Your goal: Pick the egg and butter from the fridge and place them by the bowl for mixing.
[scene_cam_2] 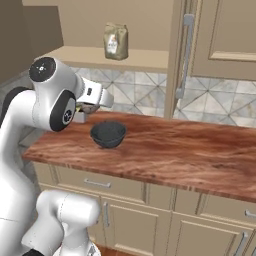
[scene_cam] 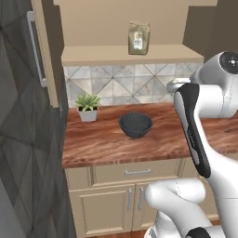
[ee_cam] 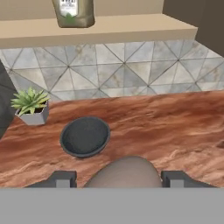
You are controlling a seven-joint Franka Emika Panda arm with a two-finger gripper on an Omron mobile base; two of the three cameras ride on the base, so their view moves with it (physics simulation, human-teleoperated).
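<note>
Left base view: a dark grey bowl (scene_cam: 135, 125) sits on the wooden counter (scene_cam: 102, 144) beside a small potted plant (scene_cam: 88, 107); the grey fridge (scene_cam: 23, 139) stands at left. Right base view: the white arm reaches toward the bowl (scene_cam_2: 107, 134). Hand view: the gripper (ee_cam: 118, 178) clasps the brownish egg (ee_cam: 124, 173) between its fingertips, just short of the bowl (ee_cam: 84, 136)

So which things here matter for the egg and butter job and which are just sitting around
Part of the job:
- egg, brownish-grey, between the end effector fingertips
- bowl on the counter
- fridge, at the left

Just lying about:
- potted plant left of the bowl
- paper bag on the shelf
</note>
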